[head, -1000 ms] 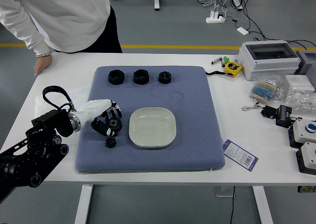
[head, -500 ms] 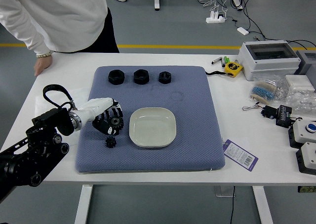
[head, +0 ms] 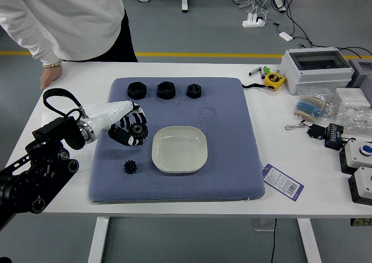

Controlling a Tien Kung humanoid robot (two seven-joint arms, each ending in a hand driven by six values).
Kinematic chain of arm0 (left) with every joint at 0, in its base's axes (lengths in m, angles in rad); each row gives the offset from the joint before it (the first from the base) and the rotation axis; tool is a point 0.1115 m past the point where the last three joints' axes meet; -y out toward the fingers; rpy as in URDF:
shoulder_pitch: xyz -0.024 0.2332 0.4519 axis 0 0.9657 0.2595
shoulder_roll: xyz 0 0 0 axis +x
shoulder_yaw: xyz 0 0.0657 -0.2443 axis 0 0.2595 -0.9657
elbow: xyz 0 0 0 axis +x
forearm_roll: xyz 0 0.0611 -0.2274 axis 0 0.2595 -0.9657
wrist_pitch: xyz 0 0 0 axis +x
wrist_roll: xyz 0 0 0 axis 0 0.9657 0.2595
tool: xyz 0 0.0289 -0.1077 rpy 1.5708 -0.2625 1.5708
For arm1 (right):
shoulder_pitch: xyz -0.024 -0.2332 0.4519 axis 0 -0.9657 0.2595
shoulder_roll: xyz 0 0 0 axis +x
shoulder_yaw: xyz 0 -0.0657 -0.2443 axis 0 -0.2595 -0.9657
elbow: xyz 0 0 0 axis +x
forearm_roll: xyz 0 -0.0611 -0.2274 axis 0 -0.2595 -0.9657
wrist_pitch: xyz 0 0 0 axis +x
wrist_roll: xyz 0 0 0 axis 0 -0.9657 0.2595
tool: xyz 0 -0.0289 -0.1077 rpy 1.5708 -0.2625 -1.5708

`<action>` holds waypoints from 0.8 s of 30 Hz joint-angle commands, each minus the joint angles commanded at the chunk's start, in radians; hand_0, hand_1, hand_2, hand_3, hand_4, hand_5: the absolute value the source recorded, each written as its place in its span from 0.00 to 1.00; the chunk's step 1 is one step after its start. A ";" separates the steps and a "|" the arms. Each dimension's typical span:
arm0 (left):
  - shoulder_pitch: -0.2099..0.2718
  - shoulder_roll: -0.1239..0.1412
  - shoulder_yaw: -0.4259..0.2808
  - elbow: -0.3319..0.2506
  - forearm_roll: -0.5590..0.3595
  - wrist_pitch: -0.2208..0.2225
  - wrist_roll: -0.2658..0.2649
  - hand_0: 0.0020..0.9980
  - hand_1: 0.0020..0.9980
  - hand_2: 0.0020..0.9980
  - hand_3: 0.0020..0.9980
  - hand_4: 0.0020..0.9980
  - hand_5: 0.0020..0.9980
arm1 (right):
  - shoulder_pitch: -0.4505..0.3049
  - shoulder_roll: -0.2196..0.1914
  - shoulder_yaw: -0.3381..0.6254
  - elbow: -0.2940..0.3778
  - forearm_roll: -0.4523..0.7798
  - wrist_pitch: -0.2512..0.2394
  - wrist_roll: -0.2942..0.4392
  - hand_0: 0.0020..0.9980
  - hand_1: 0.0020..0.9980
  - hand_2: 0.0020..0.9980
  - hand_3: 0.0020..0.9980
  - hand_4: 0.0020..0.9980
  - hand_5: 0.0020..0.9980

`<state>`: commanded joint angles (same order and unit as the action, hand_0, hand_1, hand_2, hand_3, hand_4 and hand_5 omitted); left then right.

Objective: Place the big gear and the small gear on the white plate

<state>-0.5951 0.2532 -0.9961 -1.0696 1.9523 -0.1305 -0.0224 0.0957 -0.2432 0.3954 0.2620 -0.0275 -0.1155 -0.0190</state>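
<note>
Three black nuts point(head: 166, 90) are lined up along the far part of the blue-grey mat point(head: 226, 173) that is spread on the white bench point(head: 70, 203). Near the middle of the mat the white plate point(head: 179, 150) is set down. The big gear point(head: 138, 129) is held by the robot's left hand point(head: 133, 128), whose fingers are bent inward and partly closed about it; it is kept to the left of the plate, near the rim but not over it. How high it is held above the mat cannot be told. The small gear point(head: 130, 167) is seen on the mat, nearer the robot than the big gear, to the left of the plate and apart from it.

At the bench's far left corner a person's hand point(head: 50, 76) is rested by the edge, below a white sleeve point(head: 29, 33). Off the mat to the right, a yellow tape measure point(head: 274, 80), a white box with a dark window point(head: 317, 69) and a purple-edged tag point(head: 282, 182) are laid on the bench.
</note>
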 joint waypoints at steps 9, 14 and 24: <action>0.017 -0.013 0.028 -0.106 -0.016 0.011 0.007 0.32 0.31 0.41 0.51 0.86 0.00 | 0.001 0.000 0.000 -0.001 0.000 -0.001 0.001 0.69 0.69 0.77 0.69 0.96 0.77; 0.018 -0.029 0.078 -0.142 -0.026 0.009 0.010 0.32 0.31 0.41 0.51 0.86 0.00 | 0.003 0.000 -0.001 -0.001 -0.002 -0.001 0.001 0.69 0.69 0.77 0.69 0.96 0.77; 0.006 -0.047 0.142 -0.160 -0.033 0.006 0.017 0.32 0.31 0.41 0.51 0.86 0.00 | 0.005 -0.001 -0.002 -0.001 0.003 -0.003 0.003 0.69 0.68 0.77 0.69 0.96 0.77</action>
<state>-0.5890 0.2061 -0.8545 -1.2300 1.9193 -0.1245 -0.0053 0.1005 -0.2441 0.3930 0.2609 -0.0240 -0.1180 -0.0160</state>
